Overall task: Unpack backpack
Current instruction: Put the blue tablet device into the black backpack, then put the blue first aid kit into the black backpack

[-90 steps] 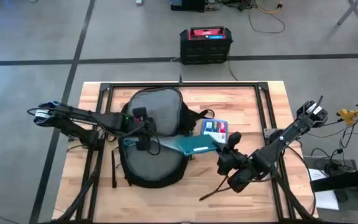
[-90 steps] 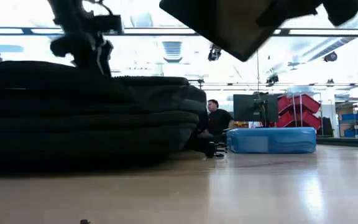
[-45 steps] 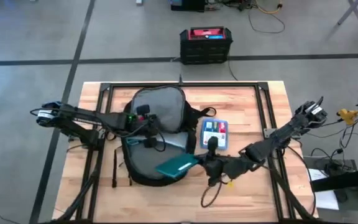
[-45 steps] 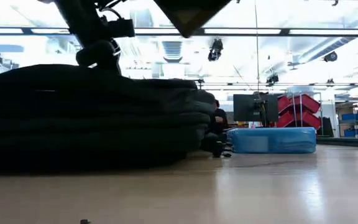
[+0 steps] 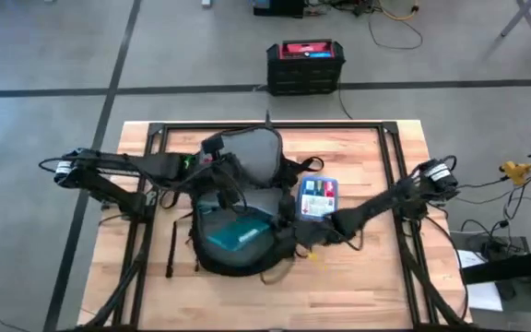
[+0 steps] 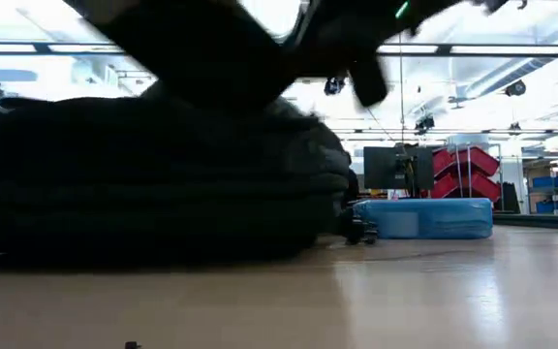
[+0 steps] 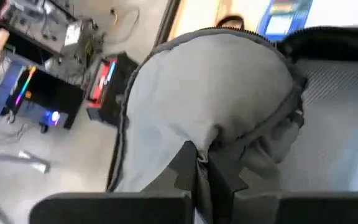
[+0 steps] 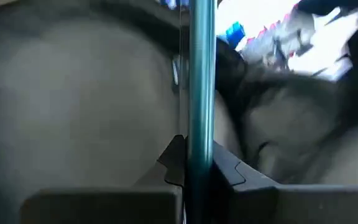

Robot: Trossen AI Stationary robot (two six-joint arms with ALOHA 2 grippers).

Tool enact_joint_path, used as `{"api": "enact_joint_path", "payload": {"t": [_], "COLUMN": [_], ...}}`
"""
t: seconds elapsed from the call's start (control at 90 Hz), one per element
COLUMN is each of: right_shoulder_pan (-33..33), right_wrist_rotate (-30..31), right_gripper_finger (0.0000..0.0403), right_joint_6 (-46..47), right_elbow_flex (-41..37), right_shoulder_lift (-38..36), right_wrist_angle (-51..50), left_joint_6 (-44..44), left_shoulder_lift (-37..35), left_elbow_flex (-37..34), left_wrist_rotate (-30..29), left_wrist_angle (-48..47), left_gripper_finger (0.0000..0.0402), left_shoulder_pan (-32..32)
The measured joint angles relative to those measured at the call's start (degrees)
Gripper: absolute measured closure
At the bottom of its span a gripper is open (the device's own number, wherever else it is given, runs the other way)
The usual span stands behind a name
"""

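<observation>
Large rounded black fabric backpack (image 5: pixel 238 207) with grey inner lining lies open near table centre, slightly left, on the light wooden table (image 5: pixel 376 286). Left gripper (image 7: pixel 199 167) pinched closed on the grey lining flap (image 7: pixel 210 81), holding it up at the far side of the bag. Right gripper (image 8: pixel 197 163) reaches in from the right, fingers clamped on a thin flat teal book (image 5: pixel 236 231) over the bag's near half. Blue plastic-wrapped packet (image 5: pixel 318 196) just right of the backpack. Black box with red top (image 5: pixel 305 66) on the floor beyond the table.
</observation>
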Motion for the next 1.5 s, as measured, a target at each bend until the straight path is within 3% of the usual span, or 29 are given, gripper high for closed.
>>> {"api": "enact_joint_path", "payload": {"t": [0.133,0.378,0.478,0.578,0.756,1.011,1.111,1.244,1.5], "right_shoulder_pan": [-3.95,-7.99,-8.81,-8.9,-7.89,-4.83,-3.06,-1.54,-6.96], "right_wrist_rotate": [-3.1,16.79,19.77,18.01,9.36,-6.78,-9.12,-6.86,-1.72], "right_gripper_finger": [0.0394,0.0381,0.0348,0.0305,0.0215,0.0113,0.0098,0.0098,0.0125], "right_joint_6": [0.4,-4.77,-4.61,-2.73,2.32,14.87,19.28,28.44,61.72], "right_elbow_flex": [-0.07,0.13,0.13,0.81,6.32,15.41,13.14,6.0,-13.0], "right_shoulder_lift": [2.97,5.28,5.12,5.15,5.36,1.6,-2.47,-10.77,-32.46], "right_wrist_angle": [-1.71,-13.75,-15.38,-16.08,-18.27,-41.98,-45.75,-46.9,-51.25], "left_joint_6": [0.24,-2.66,-3.08,-3.1,-3.31,-8.99,-11.98,-14.56,-14.14], "left_shoulder_lift": [0.01,0.03,0.71,1.97,4.28,5.88,5.53,5.11,5.14], "left_elbow_flex": [3.18,3.64,2.81,2.1,0.78,0.29,-0.99,-4.87,-8.45], "left_wrist_rotate": [0.01,-0.18,-0.46,-0.48,-0.2,0.0,-0.41,-0.42,0.87], "left_wrist_angle": [-0.97,-3.08,-2.88,-2.52,-1.39,-6.99,-8.95,-7.21,-1.31], "left_gripper_finger": [0.0401,0.0401,0.0401,0.0401,0.0401,0.0401,0.0401,0.0401,0.0358], "left_shoulder_pan": [-0.29,-0.4,-0.4,-0.4,-0.43,-0.51,-0.81,-1.16,-2.94]}}
